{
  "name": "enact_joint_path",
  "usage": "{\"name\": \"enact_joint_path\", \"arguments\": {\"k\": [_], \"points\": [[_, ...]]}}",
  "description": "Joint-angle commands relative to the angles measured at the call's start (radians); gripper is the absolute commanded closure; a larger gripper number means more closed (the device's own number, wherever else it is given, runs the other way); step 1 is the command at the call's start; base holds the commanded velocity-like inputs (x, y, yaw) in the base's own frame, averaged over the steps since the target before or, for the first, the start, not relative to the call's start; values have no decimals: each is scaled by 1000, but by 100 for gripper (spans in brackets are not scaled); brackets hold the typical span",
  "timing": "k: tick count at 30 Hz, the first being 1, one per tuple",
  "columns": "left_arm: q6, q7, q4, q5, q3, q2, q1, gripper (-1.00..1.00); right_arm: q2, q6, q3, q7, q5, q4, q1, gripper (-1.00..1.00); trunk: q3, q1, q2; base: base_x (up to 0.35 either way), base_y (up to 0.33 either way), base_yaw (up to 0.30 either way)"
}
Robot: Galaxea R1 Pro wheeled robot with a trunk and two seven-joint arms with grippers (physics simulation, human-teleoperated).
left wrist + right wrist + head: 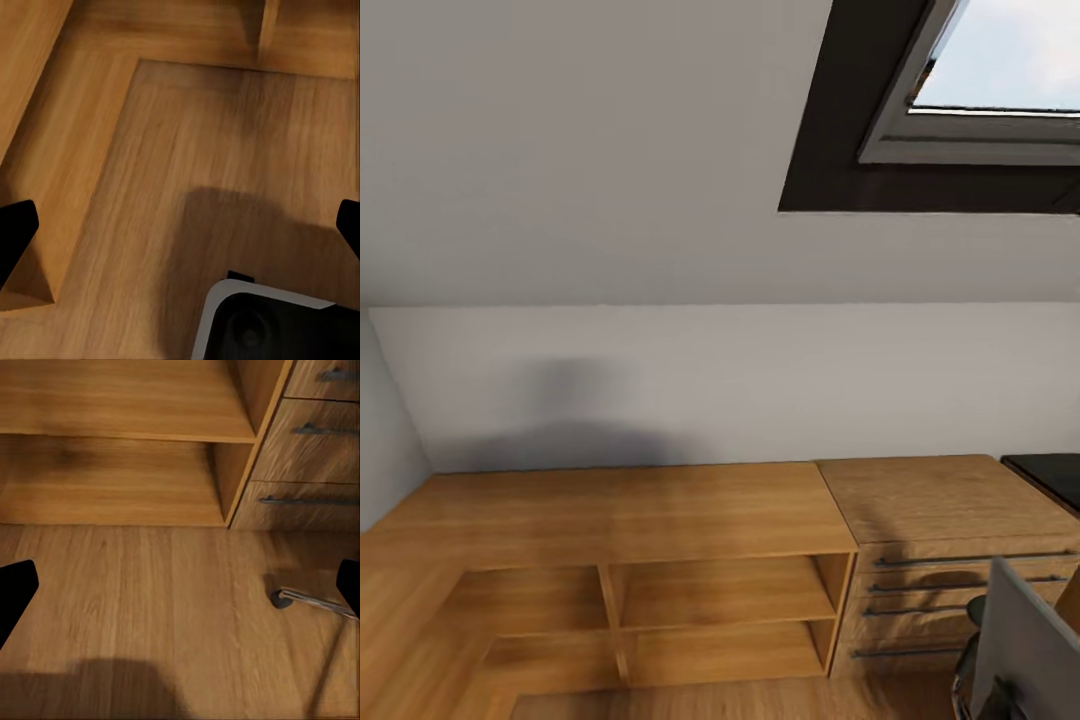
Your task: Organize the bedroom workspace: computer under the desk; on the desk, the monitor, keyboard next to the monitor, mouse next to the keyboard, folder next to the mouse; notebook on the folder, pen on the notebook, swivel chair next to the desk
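Nearest the robot, at the lower right corner of the head view, the grey back of the swivel chair (pixel 1020 640) juts into frame, with a dark part of it just to its left. In the right wrist view one chrome leg of its base, ending in a castor (pixel 280 598), rests on the wooden floor (pixel 150 607) just in front of the drawer chest.

The left hand (pixel 180 225) hangs over bare floor boards, its two dark fingertips (pixel 15 229) standing wide apart at the picture's edges and holding nothing; a white-rimmed dark part of the robot (pixel 262 322) shows below it. The right hand (pixel 180 585) is likewise spread wide, fingertips (pixel 15 585) far apart, nothing between them, above the floor near the foot of the low wooden shelving (pixel 660 600).

Farther on, the shelving runs along the wall and turns a corner at the left, its open compartments bare. Touching its right end stands a wooden drawer chest (pixel 940 560) with long metal bar handles. Beyond that, at the right edge, a corner of the glossy black surface (pixel 1050 475) is visible. Above rise a white wall (pixel 710 380) and a sloped ceiling with a dark-framed skylight (pixel 980 90).
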Motion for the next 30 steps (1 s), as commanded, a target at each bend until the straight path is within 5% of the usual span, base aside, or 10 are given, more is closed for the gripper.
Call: {"name": "enact_joint_path", "arguments": {"k": [1, 30], "points": [[0, 5, -2, 7, -9, 1, 1, -100, 0, -1, 3, -10, 8, 1, 0, -100, -1, 1, 0, 219, 108, -270], [1, 6, -2, 7, -10, 1, 1, -100, 0, -1, 1, -11, -22, -5, 0, -100, -17, 1, 0, 41, 19, -272]]}}
